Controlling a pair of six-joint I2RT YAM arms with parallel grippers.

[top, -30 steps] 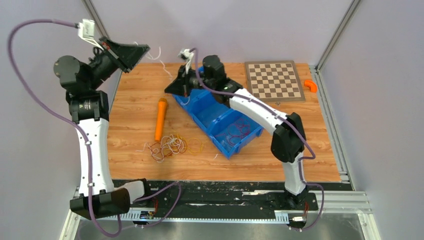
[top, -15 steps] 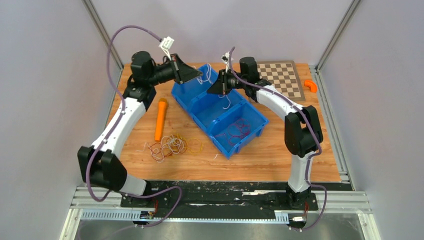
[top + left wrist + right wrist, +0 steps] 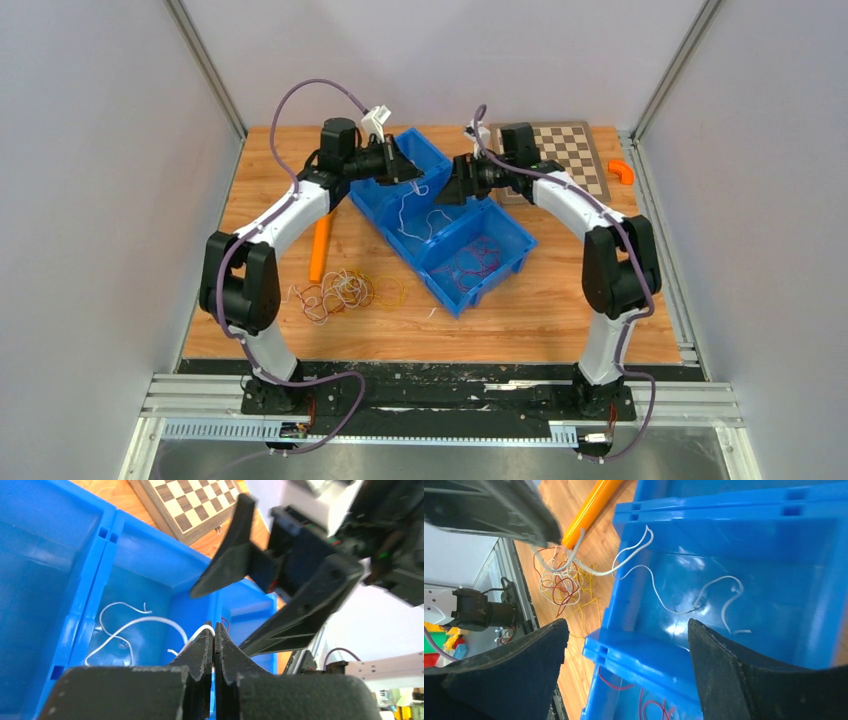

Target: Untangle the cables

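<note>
Your left gripper (image 3: 214, 630) is pressed together, pinching a white cable (image 3: 165, 621) above the blue bin (image 3: 107, 545). Your right gripper (image 3: 624, 630) stands spread wide, holding nothing.

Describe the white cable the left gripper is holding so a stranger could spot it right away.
Find the blue three-compartment bin lying diagonally mid-table. Over its middle compartment the left gripper pinches a thin white cable that trails down inside. Unlike the red cables in the nearest compartment and the tangle on the wood, one end is lifted.
</note>
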